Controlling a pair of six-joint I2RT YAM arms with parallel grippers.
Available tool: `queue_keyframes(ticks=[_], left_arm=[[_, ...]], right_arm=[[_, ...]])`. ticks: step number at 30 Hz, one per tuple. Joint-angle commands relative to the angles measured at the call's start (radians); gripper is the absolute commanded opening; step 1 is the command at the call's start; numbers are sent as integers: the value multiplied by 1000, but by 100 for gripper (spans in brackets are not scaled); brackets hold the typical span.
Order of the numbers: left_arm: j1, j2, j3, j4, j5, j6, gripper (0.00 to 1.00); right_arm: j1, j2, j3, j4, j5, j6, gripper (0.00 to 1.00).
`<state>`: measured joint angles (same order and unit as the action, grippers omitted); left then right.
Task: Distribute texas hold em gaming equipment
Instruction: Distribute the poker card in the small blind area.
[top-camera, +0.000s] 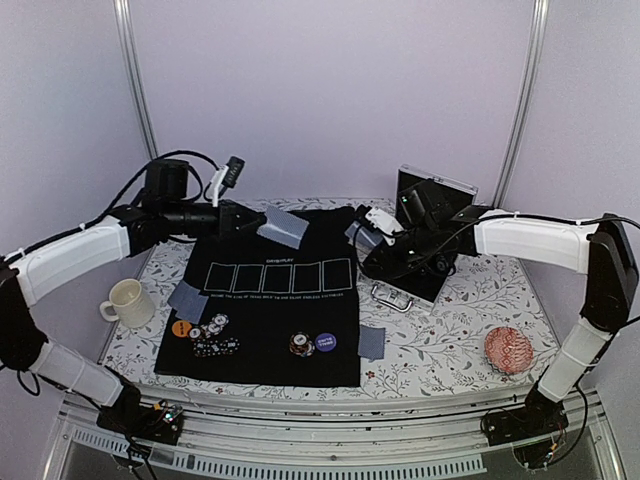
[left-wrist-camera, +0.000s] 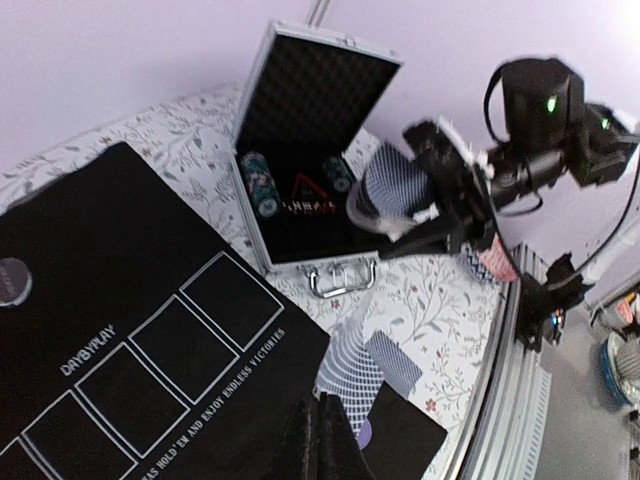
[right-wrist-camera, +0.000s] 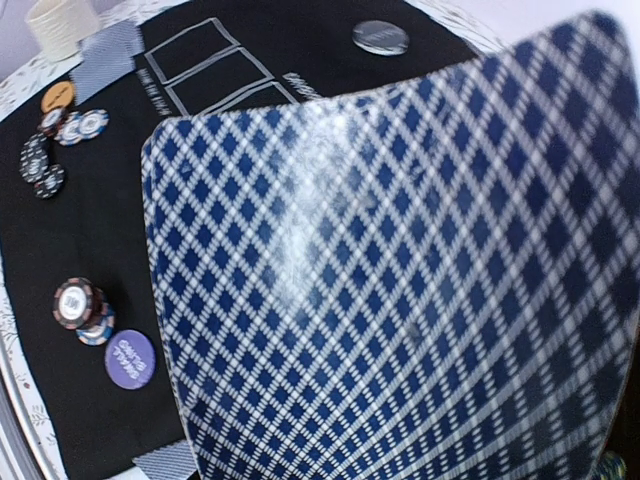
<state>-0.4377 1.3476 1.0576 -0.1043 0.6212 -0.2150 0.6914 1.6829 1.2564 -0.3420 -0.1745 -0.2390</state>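
Top external: a cream mug (top-camera: 128, 303) sits left of the black mat (top-camera: 270, 310), and an open case (top-camera: 445, 190) sits to its right. Chips (top-camera: 213, 335), an orange button (top-camera: 181, 328) and a purple button (top-camera: 326, 341) lie on the mat's near part. The left arm reaches over the mat's far edge, the left gripper (top-camera: 260, 221) pressed together on a card (top-camera: 285, 229). The right gripper (top-camera: 370, 238) pinches a deck (top-camera: 358, 236) beside the case. The mat reads "DAYBYPLAY".

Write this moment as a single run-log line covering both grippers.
left gripper: shut on card, at mat's far edge | right gripper: shut on deck, beside open case | chips: on mat
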Motion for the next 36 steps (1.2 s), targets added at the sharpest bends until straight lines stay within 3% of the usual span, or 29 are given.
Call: queue_keyframes(ticks=[1, 8, 14, 24, 36], left_arm=[[-106, 129, 110, -290, -15, 257, 0], [-349, 430, 417, -611, 1, 593, 0], [-465, 743, 701, -833, -49, 698, 0], [-536, 944, 934, -861, -205, 711, 0], [-582, 998, 970, -837, -382, 756, 0]], right_arm=[[-55, -76, -13, -36, 64, 46, 36], [-100, -107, -31, -94, 116, 83, 36], [-103, -113, -32, -103, 103, 97, 36], [-103, -108, -33, -101, 80, 102, 37], [-102, -100, -35, -89, 62, 101, 37]])
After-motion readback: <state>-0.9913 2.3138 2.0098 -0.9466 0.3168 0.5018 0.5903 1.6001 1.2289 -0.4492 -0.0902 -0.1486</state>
